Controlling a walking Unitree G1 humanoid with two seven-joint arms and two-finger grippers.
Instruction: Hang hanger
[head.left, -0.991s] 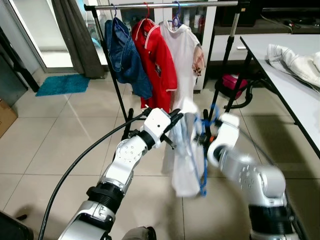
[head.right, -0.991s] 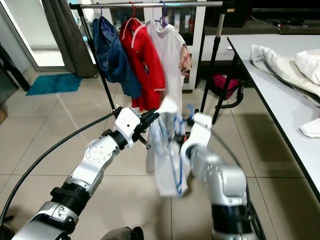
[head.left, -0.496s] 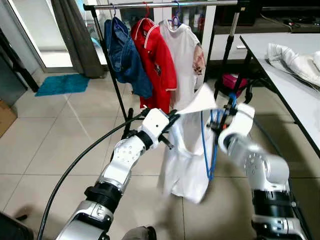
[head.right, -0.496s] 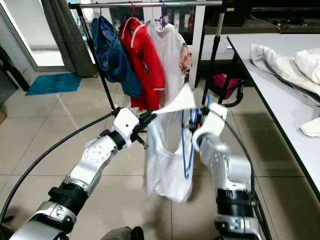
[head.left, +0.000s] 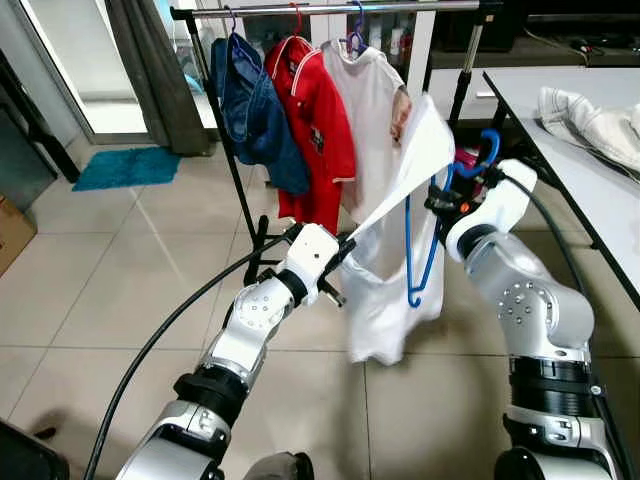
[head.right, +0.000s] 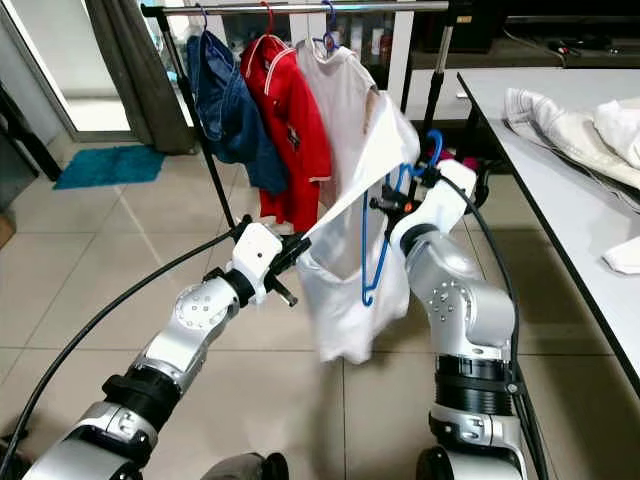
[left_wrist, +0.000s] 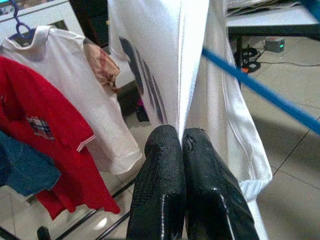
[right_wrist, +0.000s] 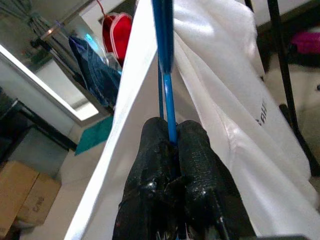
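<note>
Nearest, the left gripper (head.left: 343, 258) has its fingers pressed together on a fold of the white printed T-shirt (head.left: 385, 300), pulling the cloth out taut, probably so it does not swing or slide. Just beyond, the right gripper (head.left: 447, 201) is clamped on the thin blue plastic hanger (head.left: 420, 250) (at the neck below its hook), carrying it in the air short of the black clothes rack's silver rail (head.left: 330, 8). The hanger's long axis runs steeply down, hook uppermost toward the rail's right end, beside the hung white shirt (head.left: 370, 100), red polo (head.left: 320, 120) and blue denim garment (head.left: 250, 110).
</note>
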